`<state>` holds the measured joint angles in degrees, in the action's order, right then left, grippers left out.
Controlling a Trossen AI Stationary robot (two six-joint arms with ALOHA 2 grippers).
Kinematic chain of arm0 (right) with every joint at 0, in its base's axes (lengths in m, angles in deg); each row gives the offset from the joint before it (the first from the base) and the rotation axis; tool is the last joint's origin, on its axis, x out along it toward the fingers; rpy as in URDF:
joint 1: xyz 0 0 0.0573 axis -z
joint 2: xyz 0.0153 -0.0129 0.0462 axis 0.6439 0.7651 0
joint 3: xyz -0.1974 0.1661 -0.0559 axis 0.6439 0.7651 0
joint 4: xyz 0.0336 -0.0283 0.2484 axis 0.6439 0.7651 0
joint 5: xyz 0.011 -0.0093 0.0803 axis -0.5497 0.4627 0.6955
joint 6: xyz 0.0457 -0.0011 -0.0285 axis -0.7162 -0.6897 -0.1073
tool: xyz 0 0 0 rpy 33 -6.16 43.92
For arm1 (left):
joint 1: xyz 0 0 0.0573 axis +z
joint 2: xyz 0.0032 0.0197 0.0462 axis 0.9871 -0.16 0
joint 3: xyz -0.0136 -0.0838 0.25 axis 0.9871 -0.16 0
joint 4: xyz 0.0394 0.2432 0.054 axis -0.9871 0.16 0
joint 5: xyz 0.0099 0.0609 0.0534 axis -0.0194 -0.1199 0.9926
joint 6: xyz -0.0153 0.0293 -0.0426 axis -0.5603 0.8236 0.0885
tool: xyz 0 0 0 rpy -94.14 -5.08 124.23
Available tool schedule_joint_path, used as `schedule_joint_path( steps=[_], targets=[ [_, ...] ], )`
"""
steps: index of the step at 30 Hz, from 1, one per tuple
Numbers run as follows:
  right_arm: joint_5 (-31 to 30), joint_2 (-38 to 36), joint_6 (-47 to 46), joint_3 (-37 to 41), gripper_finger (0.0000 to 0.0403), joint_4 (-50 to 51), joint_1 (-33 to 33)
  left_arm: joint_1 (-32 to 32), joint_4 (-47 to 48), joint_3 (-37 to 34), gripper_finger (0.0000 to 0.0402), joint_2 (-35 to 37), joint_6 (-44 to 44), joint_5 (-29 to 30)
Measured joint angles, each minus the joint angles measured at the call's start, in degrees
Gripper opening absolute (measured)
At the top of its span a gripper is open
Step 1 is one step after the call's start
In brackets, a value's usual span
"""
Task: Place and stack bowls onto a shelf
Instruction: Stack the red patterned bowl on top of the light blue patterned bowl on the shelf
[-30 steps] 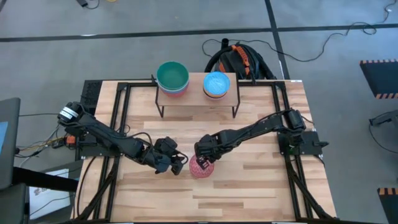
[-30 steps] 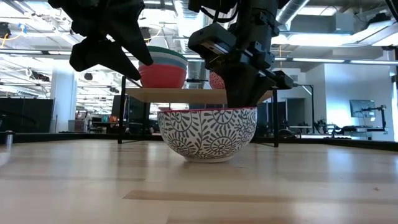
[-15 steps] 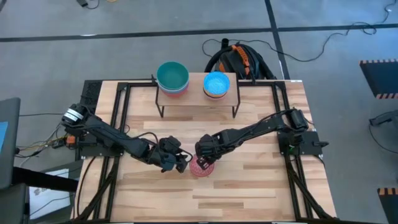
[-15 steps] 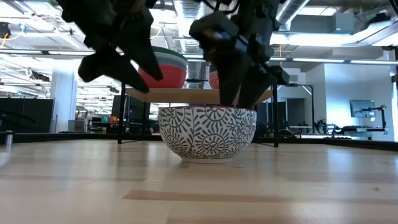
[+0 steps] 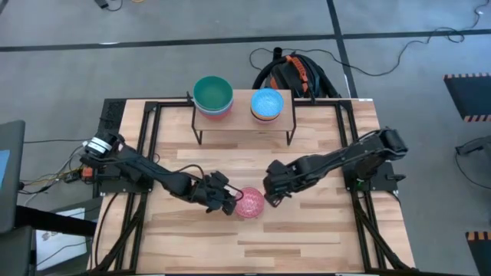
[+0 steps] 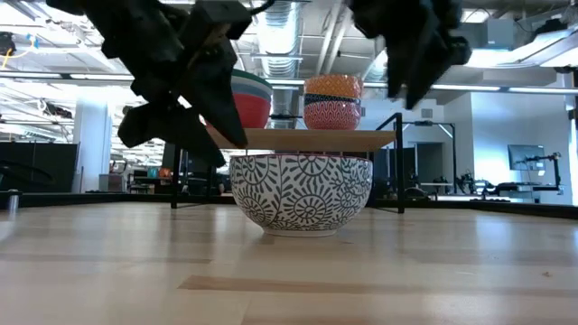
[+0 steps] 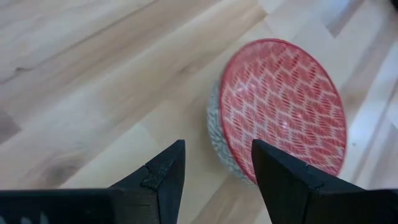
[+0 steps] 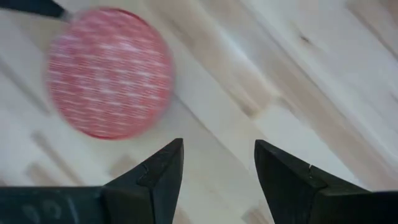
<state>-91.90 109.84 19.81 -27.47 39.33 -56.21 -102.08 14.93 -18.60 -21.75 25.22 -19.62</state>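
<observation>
From above, the left gripper (image 5: pixel 227 204) sits at the near-left edge of the pink-red patterned bowl (image 5: pixel 250 203), its fingers spread and holding nothing. The bowl stands on the tabletop (image 5: pixel 322 230), well in front of the shelf (image 5: pixel 242 110). The right gripper (image 5: pixel 270 195) is just off the bowl's other side, also spread and empty, so the left one looks the nearer of the two to the rim. On the shelf, a green-topped stack (image 5: pixel 212 94) stands to the left and a light blue-topped stack (image 5: pixel 267 103) to the right.

At table height, the bowl (image 6: pixel 301 192) rests upright in front of the shelf (image 6: pixel 298 138), with the left gripper (image 6: pixel 185 113) low beside its rim and the right gripper (image 6: pixel 415 54) raised clear.

The left wrist camera shows the bowl's rim (image 7: pixel 281 112) just ahead of the parted fingers (image 7: pixel 165 177), one finger nearly over it.

The right wrist camera shows the bowl (image 8: pixel 109 73) apart from its spread fingers (image 8: pixel 286 177).

No brand, label or writing can be read anywhere.
</observation>
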Motion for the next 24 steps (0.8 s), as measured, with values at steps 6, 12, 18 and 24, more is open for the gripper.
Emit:
schedule_joint_path(
  steps=[6, 12, 18, 24],
  targets=[
    [1.0, -9.0, -6.7, 13.1, 0.0224, -2.8, 0.5, 2.1, 1.1, 0.0, 0.0169, 0.0, 0.2, -1.9],
    [1.5, -17.5, -11.9, 21.0, 0.0224, -10.6, 1.0, 4.1, 1.6, 0.3, 0.0169, 0.0, 2.0, -4.5],
    [0.1, -19.9, -12.1, 21.4, 0.0224, -10.6, 2.1, 6.5, 3.4, 2.2, 0.0169, 0.0, 5.9, -6.8],
    [0.1, -19.6, -11.5, 21.4, 0.0224, -10.5, 2.0, 8.1, 2.4, 2.5, 0.0169, 0.1, 6.5, -8.7]
  ],
)
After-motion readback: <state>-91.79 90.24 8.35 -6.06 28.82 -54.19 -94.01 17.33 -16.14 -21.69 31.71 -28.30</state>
